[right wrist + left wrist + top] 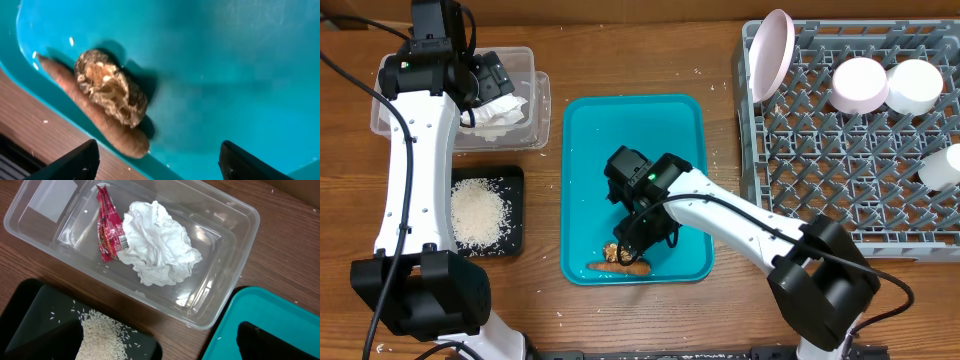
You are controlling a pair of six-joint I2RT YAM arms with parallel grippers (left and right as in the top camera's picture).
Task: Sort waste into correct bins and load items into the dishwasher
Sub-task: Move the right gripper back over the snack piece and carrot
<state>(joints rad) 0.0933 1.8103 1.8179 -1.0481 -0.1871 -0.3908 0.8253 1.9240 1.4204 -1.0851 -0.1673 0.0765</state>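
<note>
My left gripper [488, 80] hangs open over the clear tub [525, 62]. In the left wrist view the tub [235, 225] holds a crumpled white napkin [157, 242] and a red wrapper [107, 225], and nothing sits in the left gripper [155, 342]. The black tray [510, 180] holds loose rice [477, 212]. My right gripper [636, 235] is open, low over the teal tray's near end. Just ahead of the right gripper [160, 165] a brown food lump [111, 90] rests on a small carrot [125, 137].
The teal tray [660, 130] lies mid-table. To the right, the grey dish rack [820, 190] holds an upright plate [772, 50], a bowl [860, 85] and a cup [915, 85]; another white dish [945, 165] is at its right edge. Rice grains dot the wood.
</note>
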